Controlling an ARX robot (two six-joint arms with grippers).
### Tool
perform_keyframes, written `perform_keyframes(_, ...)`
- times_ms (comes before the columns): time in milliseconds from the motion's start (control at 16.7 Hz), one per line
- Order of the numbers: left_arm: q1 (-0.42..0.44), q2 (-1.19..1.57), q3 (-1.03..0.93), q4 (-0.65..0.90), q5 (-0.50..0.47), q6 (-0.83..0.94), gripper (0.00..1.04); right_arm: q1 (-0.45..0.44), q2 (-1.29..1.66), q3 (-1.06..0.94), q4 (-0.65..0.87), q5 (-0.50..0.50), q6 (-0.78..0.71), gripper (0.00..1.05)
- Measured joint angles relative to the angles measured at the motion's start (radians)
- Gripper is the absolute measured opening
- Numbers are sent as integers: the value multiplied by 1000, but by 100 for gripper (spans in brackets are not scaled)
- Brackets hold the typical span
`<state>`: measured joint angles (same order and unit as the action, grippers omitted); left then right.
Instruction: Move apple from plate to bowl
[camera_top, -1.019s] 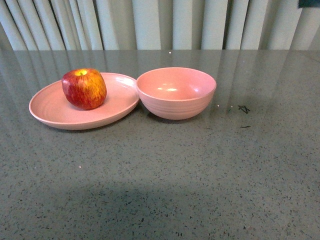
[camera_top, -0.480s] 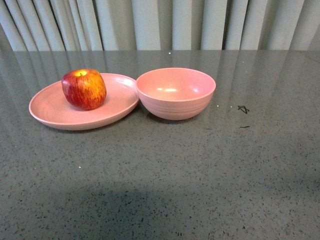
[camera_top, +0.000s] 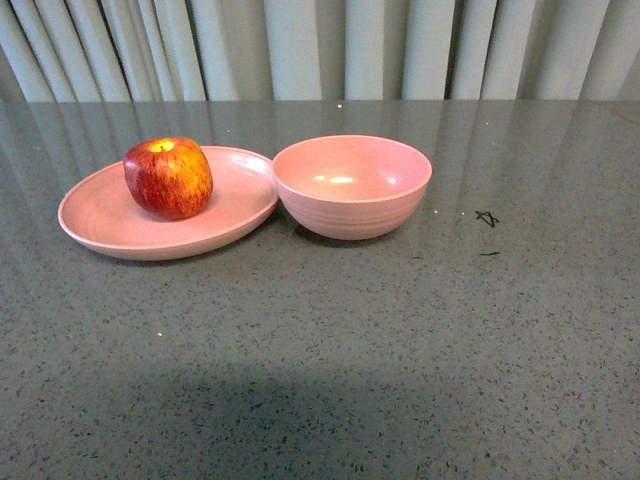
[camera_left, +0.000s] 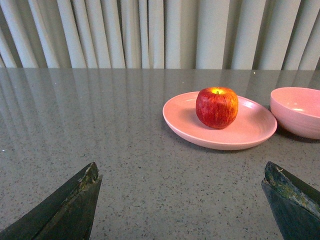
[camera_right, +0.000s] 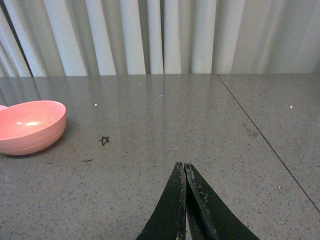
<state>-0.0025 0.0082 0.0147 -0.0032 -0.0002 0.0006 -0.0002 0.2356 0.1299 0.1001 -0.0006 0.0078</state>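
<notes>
The red apple (camera_top: 168, 177) with yellow streaks sits on the shallow pink plate (camera_top: 100, 225) at the left. The deep pink bowl (camera_top: 352, 185) stands just right of the plate, touching its rim, and is empty. Neither arm shows in the front view. In the left wrist view my left gripper (camera_left: 181, 169) is open and empty, well short of the apple (camera_left: 217, 107) on the plate (camera_left: 185, 122); the bowl (camera_left: 300, 112) is beyond it. In the right wrist view my right gripper (camera_right: 184, 164) is shut and empty over bare table, away from the bowl (camera_right: 30, 126).
A grey speckled table (camera_top: 320, 340) carries everything. Small black marks (camera_top: 487, 218) lie right of the bowl. A seam (camera_right: 265, 140) runs across the tabletop in the right wrist view. Pale curtains (camera_top: 320, 45) hang behind the table's far edge.
</notes>
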Motion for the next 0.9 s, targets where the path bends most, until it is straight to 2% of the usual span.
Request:
perform_keyframes(120,0,0,0,0,0,0,98,0,-29,-25,-5,0,-1,2)
perform_keyframes(180,0,0,0,0,0,0,98,0,-111,-32,-109,-2,-1,2)
perform_keyframes(240,0,0,0,-1,0,0,98,0,-169,-50,-118,0,-1,2)
perform_keyframes(899,0,0,0,-1,0,0,98,0,-232,-117,-105,0,-2,2)
